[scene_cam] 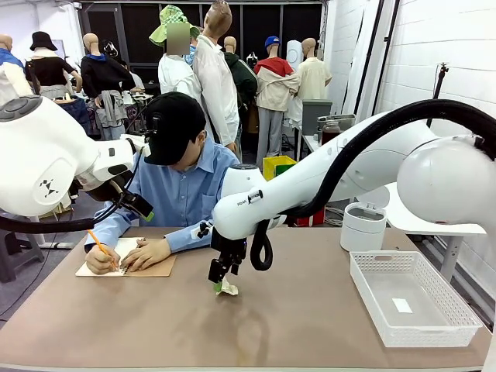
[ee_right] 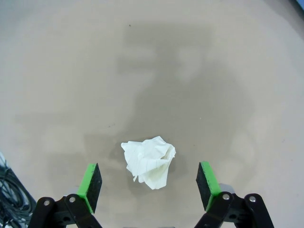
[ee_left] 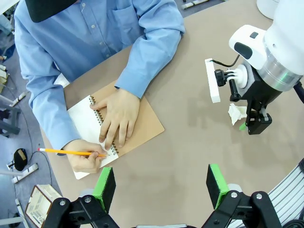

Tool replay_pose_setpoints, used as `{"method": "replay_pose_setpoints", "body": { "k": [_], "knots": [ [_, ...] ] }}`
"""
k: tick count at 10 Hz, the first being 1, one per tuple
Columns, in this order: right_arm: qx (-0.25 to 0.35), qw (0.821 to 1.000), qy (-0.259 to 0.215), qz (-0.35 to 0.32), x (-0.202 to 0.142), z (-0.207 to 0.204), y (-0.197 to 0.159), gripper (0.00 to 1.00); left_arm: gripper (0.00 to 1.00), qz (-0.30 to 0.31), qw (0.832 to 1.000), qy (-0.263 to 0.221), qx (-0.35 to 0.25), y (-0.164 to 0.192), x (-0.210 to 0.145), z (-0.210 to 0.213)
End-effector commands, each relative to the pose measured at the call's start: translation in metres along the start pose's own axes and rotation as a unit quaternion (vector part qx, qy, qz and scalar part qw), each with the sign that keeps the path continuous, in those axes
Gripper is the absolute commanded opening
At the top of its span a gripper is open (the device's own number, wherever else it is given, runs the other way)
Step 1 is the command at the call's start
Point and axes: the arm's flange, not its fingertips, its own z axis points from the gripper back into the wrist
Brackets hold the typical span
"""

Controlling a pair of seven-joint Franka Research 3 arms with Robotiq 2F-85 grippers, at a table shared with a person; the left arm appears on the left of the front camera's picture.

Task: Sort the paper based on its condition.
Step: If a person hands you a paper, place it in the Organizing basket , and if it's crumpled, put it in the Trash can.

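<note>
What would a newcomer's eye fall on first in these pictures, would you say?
A crumpled white paper lies mid-table, the right gripper poised at it with fingers open either side. At the far left, a person writes with a pencil in a spiral notebook.

Brown table [scene_cam: 310, 329] — crumpled paper [scene_cam: 227, 288] mid-table, kraft notebook [scene_cam: 159, 269] far left, white basket [scene_cam: 368, 301] at right

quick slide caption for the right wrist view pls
Open right gripper lined up over a crumpled paper on the bare tan table.
</note>
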Motion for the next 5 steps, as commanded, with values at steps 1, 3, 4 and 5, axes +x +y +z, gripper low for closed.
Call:
{"method": "replay_pose_setpoints", "body": {
  "k": [1,3,4,5],
  "knots": [
    [-0.003,1.000,0.014,0.000,0.0088,-0.0028,-0.0012,1.00,1.00,0.000,1.000,0.003,-0.001,0.0004,-0.0009,-0.0002],
    [0.001,1.000,0.021,0.001,0.0112,-0.0076,-0.0029,1.00,1.00,0.000,1.000,0.003,-0.001,0.0004,-0.0009,-0.0002],
    [0.003,1.000,0.023,0.003,0.0117,-0.0097,-0.0032,1.00,1.00,0.000,1.000,0.003,-0.001,0.0004,-0.0009,-0.0002],
    [0.005,1.000,0.022,0.007,0.0125,-0.0123,-0.0042,1.00,1.00,0.000,1.000,0.003,-0.001,0.0004,-0.0009,-0.0002]
  ]
}}
